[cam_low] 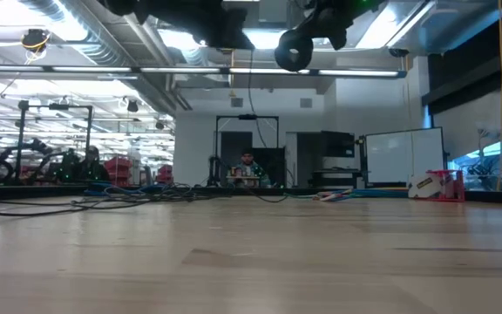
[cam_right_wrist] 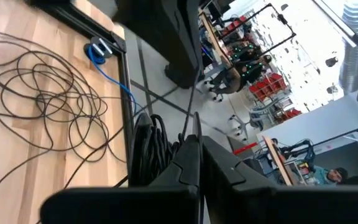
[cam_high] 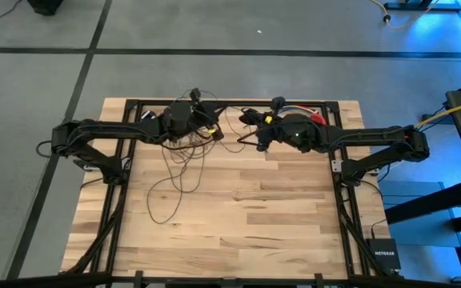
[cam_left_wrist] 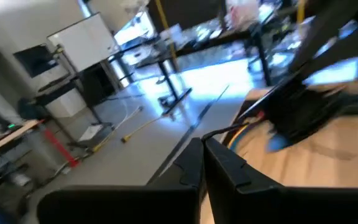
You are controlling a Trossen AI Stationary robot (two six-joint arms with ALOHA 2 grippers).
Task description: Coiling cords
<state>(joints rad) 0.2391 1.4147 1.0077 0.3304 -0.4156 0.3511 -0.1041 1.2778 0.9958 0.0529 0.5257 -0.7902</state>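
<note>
Table (cam_high: pixel 238 216): cord (cam_high: pixel 184 164) lies in loose loops on the left half, trailing toward the front edge, its upper strands under the left gripper (cam_high: pixel 213 122) at the rear. Right gripper (cam_high: pixel 256 142) sits just beside, right of centre. Router box (cam_high: pixel 382 254) on front right corner of table.

Part of the cords (cam_high: pixel 184 164) is lying hidden under the left gripper (cam_high: pixel 213 122) in the high view, so any strand between its fingers is not showing. In the low view both arms are being cut off by the top edge. The right arm (cam_left_wrist: pixel 316 106) is showing blurred in the left wrist view.
</note>
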